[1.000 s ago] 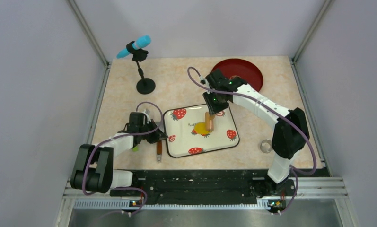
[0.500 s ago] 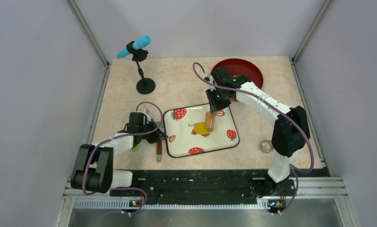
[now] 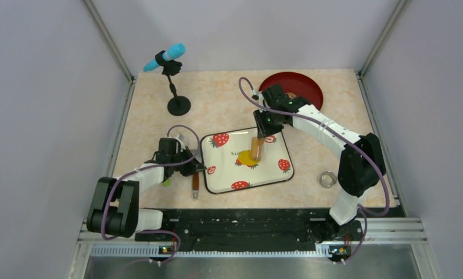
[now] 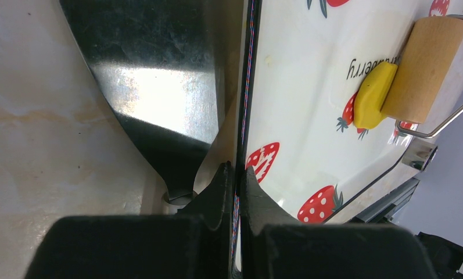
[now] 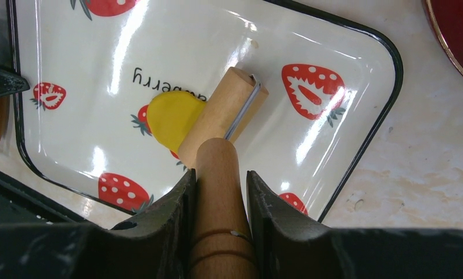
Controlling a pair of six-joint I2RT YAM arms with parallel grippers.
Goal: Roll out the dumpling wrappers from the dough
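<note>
The dough [image 3: 247, 157] is a yellow flattened lump on the strawberry-print tray [image 3: 223, 174]. The wooden roller [image 5: 223, 113] rests on the dough's [image 5: 171, 119] right side. My right gripper [image 5: 220, 174] is shut on the roller's handle [image 5: 218, 197], above the tray [image 5: 89, 52]. My left gripper [image 4: 236, 171] is shut on the tray's left rim [image 4: 244, 87]; from there the dough [image 4: 373, 96] and the roller [image 4: 426, 67] show at the far side. In the top view the left gripper [image 3: 197, 168] is at the tray's left edge and the right gripper [image 3: 262, 131] at its far edge. No dumpling wrappers are in view.
A scraper [image 3: 195, 186] with a wooden handle lies beside the tray's left edge; its dark blade [image 4: 159, 87] is next to my left fingers. A red plate [image 3: 301, 87] is at the back right, a microphone stand [image 3: 173, 87] at the back left, a small metal ring [image 3: 326, 179] at the right.
The right arm's wrist and elbow have shifted a little to the right and back. The roller stays on the dough at nearly the same spot. The left arm has not moved.
</note>
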